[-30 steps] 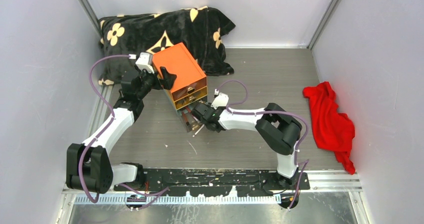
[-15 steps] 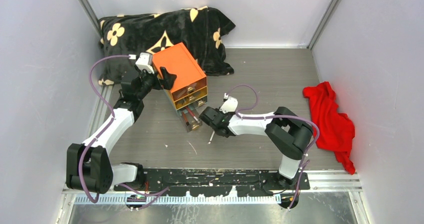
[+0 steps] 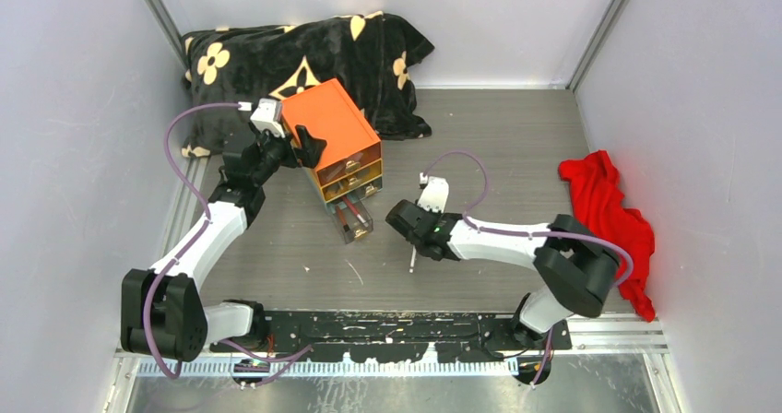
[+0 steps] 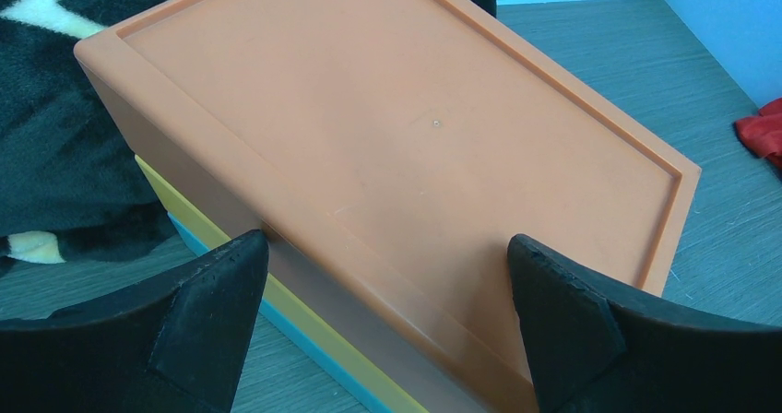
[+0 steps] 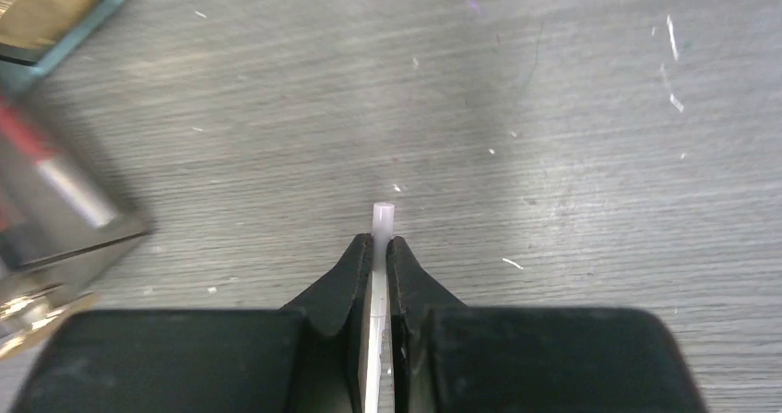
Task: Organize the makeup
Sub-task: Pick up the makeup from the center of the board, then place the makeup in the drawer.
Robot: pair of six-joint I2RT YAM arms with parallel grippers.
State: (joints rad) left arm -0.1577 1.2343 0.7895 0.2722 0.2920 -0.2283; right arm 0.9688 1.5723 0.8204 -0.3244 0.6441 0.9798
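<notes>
My right gripper (image 3: 414,245) is shut on a thin white pencil (image 3: 412,262) and holds it over the bare table, to the right of the pulled-out clear drawer (image 3: 349,219). In the right wrist view the pencil's tip (image 5: 383,218) pokes out between the closed fingertips of the gripper (image 5: 380,245). The drawer (image 5: 55,210) at the left edge holds red and silver pencils. My left gripper (image 3: 295,143) is open, its jaws straddling the near top edge of the orange box (image 3: 330,129), also seen in the left wrist view (image 4: 415,136). The compacts and tubes are out of view.
A black blanket with cream flowers (image 3: 304,53) lies behind the orange box at the back left. A red cloth (image 3: 609,219) lies at the right wall. A small white sliver (image 3: 353,271) lies on the table in front of the drawer.
My right gripper has pulled back from the open drawer, moving right and toward the near edge with the white pencil in it. The left arm has not moved.
</notes>
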